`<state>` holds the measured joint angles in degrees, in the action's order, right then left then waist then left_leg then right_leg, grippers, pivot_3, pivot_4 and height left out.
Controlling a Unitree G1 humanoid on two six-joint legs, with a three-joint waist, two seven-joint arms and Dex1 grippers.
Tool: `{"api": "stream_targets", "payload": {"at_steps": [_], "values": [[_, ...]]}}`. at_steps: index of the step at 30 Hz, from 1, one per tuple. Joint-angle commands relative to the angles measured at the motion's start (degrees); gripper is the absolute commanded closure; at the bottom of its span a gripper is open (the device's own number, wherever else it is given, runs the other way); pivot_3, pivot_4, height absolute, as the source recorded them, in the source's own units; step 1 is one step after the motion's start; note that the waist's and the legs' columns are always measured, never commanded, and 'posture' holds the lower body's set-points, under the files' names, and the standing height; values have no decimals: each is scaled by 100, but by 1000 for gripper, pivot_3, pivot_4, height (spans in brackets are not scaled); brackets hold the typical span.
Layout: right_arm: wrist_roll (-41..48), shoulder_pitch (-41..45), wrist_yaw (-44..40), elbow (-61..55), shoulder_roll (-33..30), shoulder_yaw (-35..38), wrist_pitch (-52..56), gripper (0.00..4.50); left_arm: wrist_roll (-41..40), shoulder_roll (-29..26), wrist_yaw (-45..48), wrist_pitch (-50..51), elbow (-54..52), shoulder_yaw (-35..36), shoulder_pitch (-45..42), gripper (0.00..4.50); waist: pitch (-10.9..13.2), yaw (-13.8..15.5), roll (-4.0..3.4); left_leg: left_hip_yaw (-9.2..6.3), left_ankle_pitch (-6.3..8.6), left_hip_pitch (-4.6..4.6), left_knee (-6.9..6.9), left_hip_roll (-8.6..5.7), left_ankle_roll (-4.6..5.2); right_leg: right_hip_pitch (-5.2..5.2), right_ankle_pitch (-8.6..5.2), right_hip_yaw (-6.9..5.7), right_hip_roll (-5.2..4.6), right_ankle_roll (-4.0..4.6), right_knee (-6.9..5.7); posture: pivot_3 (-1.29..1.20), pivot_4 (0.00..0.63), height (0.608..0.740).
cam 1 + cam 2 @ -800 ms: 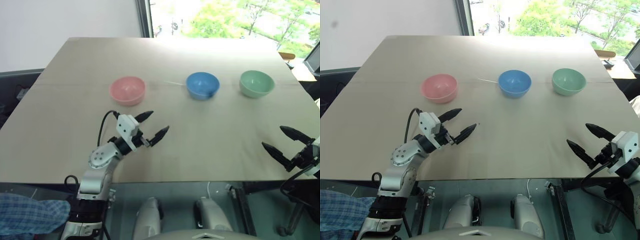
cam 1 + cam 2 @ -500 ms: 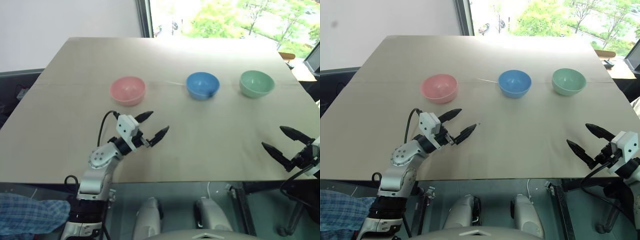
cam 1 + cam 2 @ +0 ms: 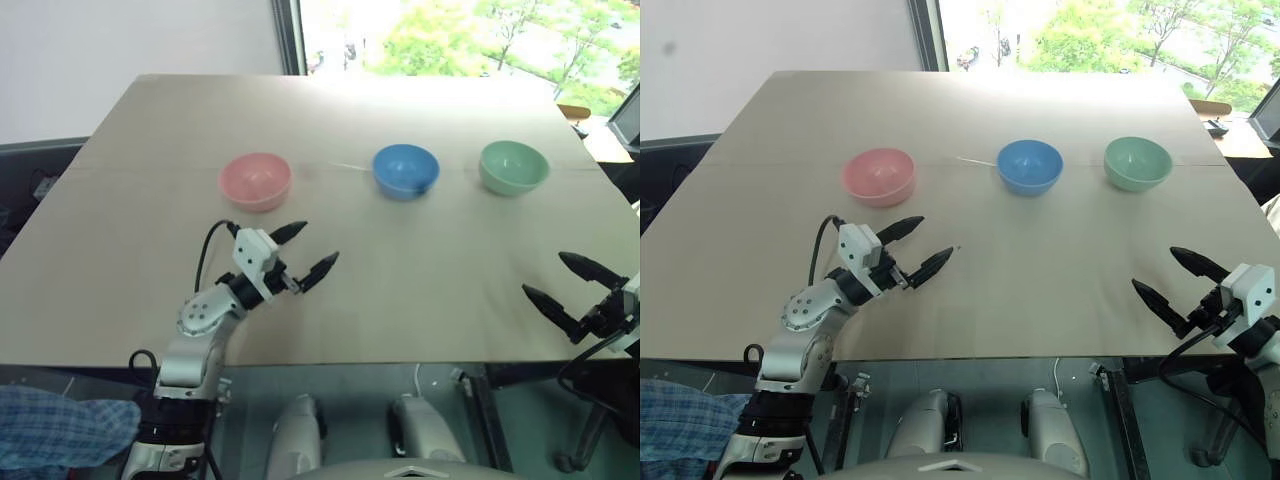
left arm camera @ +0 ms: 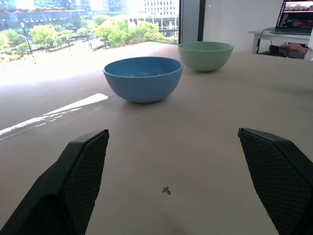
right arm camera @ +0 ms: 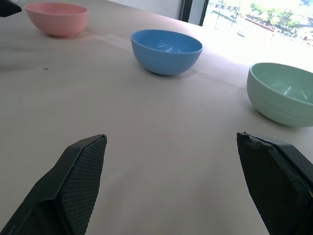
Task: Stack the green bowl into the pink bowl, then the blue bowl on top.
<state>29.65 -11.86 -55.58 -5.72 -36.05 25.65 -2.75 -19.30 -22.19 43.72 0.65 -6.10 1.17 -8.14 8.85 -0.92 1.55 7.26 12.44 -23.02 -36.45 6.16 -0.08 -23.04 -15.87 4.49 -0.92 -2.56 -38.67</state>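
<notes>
I am holding both arms over the near part of the worktop [image 3: 120,190], and nothing has changed over the last moment: the bowls are sitting exactly where they were and my grippers have not shifted. So the stacking has not begun.

My left gripper [image 3: 306,250] is hovering above the worktop toward its near left corner, fingers spread wide and empty, aimed toward the middle of the row. My right gripper [image 3: 570,290] is hanging at the near right corner, just over the near edge, its fingers also released wide with nothing between them.

The three bowls are standing upright in a row across the middle of the worktop, roughly parallel to the far edge and well apart from one another. The pink bowl [image 3: 255,180] is sitting toward the left edge, the blue bowl [image 3: 405,170] in the centre, and the green bowl [image 3: 513,166] toward the right edge. All three are empty, and none is touching another.

I am judging that the first step falls to my right arm, since the green bowl is standing upright and well ahead of it. It will have to be carried over or past the blue bowl to reach the pink one, so I am expecting to need a lift clear of that middle rim.
</notes>
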Motion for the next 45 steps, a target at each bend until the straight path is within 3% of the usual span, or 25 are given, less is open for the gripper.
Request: {"api": "stream_targets", "payload": {"at_steps": [1, 10, 17, 24, 34, 37, 45], "values": [[11, 5, -19, -158, -63, 86, -118, 24, 94, -7, -97, 18, -74, -45, -133, 0, 0, 0, 0, 0, 0, 0, 0, 0, 0, 0, 0, 0, 0, 0, 0, 0, 150, 740], [528, 184, 262, -1073, 1, -20, 453, 24, 1014, -3, -1144, 671, 543, -160, -936, 0, 0, 5, 0, -4, 0, -4, 4, 0, 0, 1, 1, -5, 1, -1, 7, 0, 150, 740], [994, 594, 757, -2089, -77, -216, 1106, 24, 2152, -133, -1881, 299, 1308, -430, -1584, 0, 1, 17, 1, -17, 0, -13, 1, -1, 0, 0, 1, -15, 2, -1, 7, 0, 150, 740], [1096, 841, 1008, -2550, -129, -434, 1528, 24, 2442, -28, -2156, -4, 1534, -485, -1921, 0, 0, 36, 1, -52, -1, -83, -11, -2, -1, -37, 3, -46, 1, -1, 16, 0, 150, 740], [927, 837, 842, -2369, -139, -469, 1483, 24, 3041, -163, -2575, 1549, 1540, -507, -2410, 0, 1, 48, 2, -61, -2, -85, -24, -4, -1, -36, 2, -57, 1, -3, 4, 0, 150, 740], [890, 890, 828, -2326, -133, -503, 1483, 24, 3336, -401, -2272, 2270, 1643, -819, -2698, 0, 1, 40, 2, -65, -2, -85, -36, -4, -1, -36, 2, -59, 3, -3, -11, 0, 150, 740], [854, 889, 745, -2308, -139, -506, 1421, 24, 4033, -776, -1790, 2942, 2143, -1584, -3328, 0, 2, 39, 4, -69, -1, -87, -39, -6, -1, -37, 2, -62, 2, -2, -15, 0, 150, 740]]}}
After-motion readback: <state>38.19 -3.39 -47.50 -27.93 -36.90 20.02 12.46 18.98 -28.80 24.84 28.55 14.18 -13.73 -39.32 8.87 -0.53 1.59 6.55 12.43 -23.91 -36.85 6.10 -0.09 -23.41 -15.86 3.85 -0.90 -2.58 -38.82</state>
